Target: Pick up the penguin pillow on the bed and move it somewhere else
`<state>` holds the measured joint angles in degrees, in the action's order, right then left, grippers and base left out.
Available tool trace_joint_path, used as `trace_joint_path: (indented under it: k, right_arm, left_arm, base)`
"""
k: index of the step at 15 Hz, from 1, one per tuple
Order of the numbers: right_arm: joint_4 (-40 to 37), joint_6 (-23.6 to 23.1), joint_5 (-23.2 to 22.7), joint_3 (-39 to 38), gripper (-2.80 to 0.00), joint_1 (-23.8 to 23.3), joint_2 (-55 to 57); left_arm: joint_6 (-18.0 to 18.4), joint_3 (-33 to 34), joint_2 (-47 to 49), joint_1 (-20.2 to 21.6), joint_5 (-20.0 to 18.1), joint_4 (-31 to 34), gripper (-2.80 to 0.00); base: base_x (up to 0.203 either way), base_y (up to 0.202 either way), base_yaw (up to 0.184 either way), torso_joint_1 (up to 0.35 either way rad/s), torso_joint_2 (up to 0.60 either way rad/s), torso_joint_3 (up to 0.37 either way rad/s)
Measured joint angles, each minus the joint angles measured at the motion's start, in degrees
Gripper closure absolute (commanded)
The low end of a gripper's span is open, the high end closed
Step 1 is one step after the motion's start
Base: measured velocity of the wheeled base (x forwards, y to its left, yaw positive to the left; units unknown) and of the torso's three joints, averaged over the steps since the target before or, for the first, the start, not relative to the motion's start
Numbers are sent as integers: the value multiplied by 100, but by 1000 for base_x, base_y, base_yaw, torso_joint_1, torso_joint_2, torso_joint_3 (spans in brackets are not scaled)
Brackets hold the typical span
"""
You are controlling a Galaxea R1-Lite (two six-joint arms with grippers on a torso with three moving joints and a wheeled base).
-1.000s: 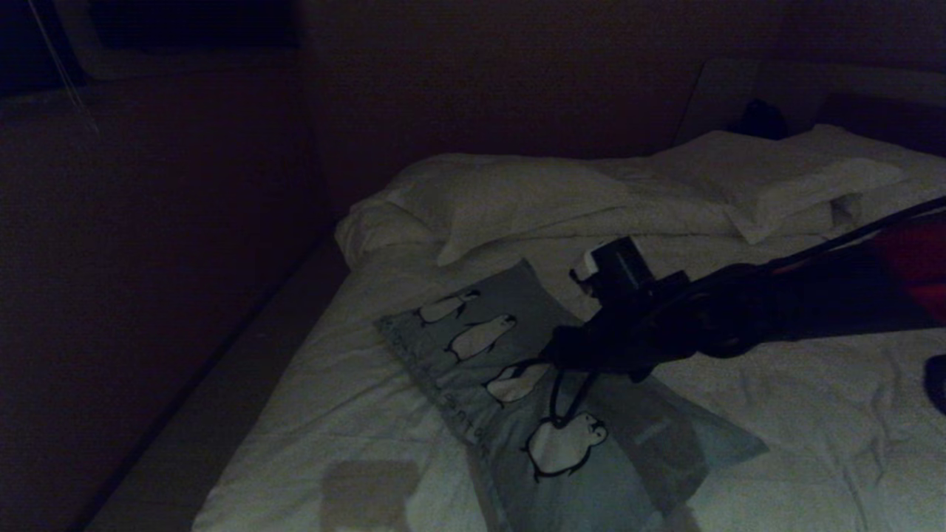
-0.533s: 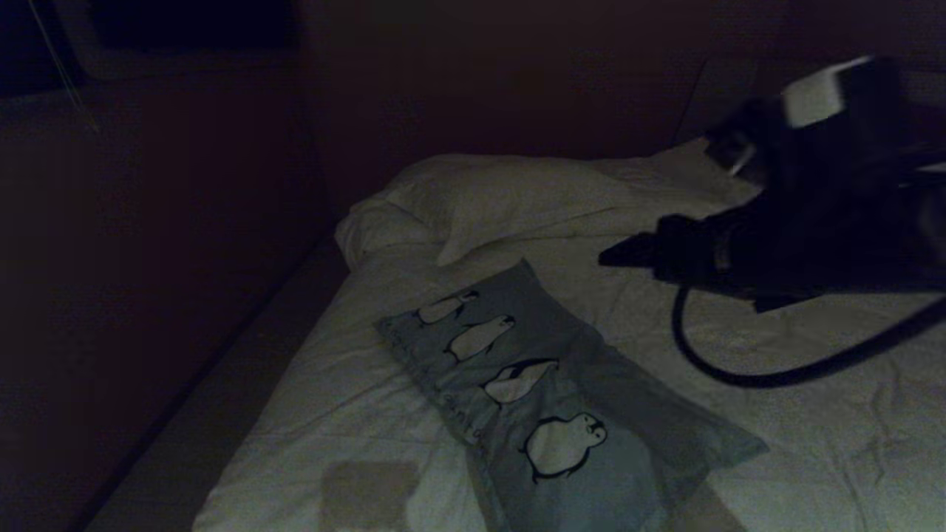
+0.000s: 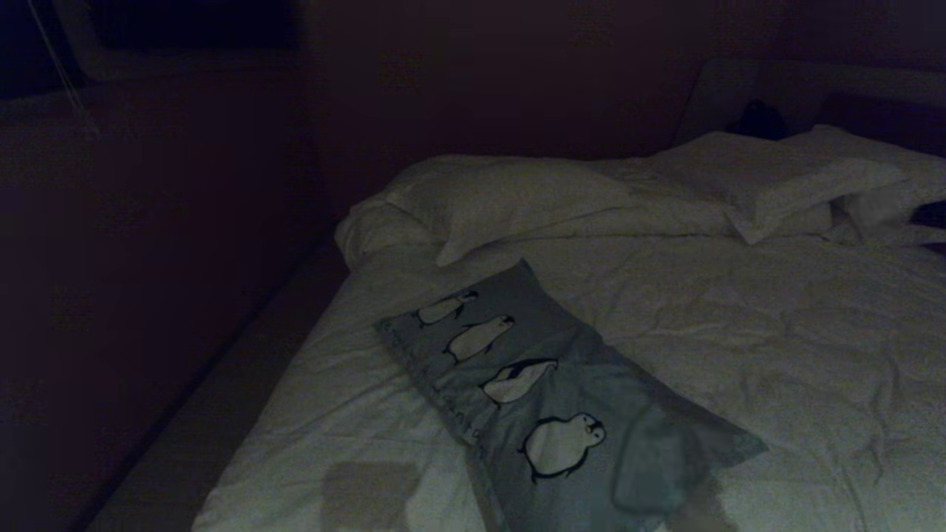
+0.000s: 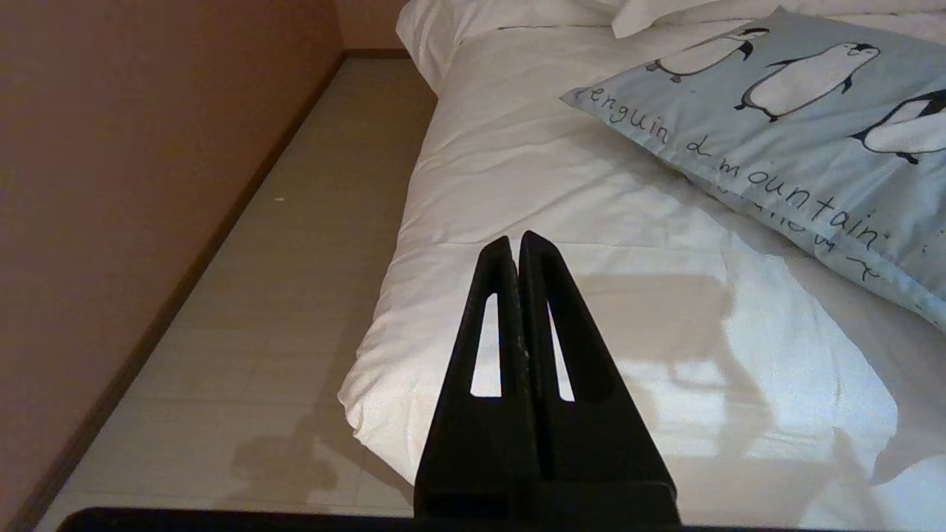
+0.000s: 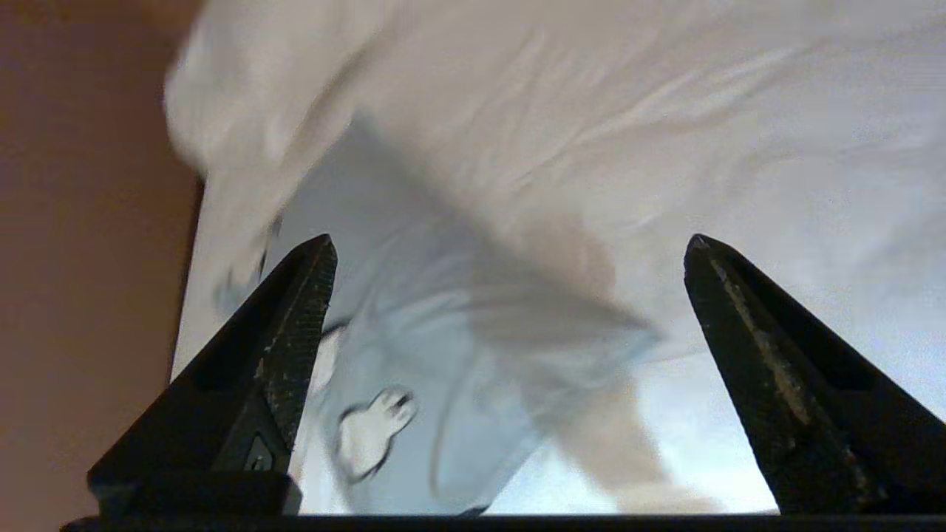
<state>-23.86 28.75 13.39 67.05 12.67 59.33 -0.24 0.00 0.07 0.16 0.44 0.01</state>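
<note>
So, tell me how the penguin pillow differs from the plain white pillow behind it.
The penguin pillow is grey-blue, printed with penguins and a line of text; the white pillow is plain. The penguin pillow lies flat and slantwise on the duvet nearer the camera; the white pillow sits farther back, plumper. Both rest on the bed, ungripped.

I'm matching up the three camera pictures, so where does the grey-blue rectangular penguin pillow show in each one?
Head view: grey-blue rectangular penguin pillow lies lower centre on the white quilted bed.
Left wrist view: upper right corner.
Right wrist view: blurred, between the open right pincer tips, lower centre.
Shared landmark: the pillow's printed penguins.
</note>
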Motion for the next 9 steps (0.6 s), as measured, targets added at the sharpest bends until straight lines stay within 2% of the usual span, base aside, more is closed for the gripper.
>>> trace_joint_path:
  k: [2,3,9]
  right_arm:
    - [-98,-80,20,-264,-280,-370,-752]
    - [-163,-161,37,-374,0,-477,-1108]
    - [-415,-944,202,-676,0,-807,-2697]
  left_arm:
    - [0,0,0,0,-2,-1,0]
    - [2,0,0,0,-2,-1,0]
    - [0,0,0,-2,-2,-1,0]
  base:
    - [0,0,0,0,0,0]
    - [0,0,0,0,0,0]
    - [0,0,0,0,0,0]
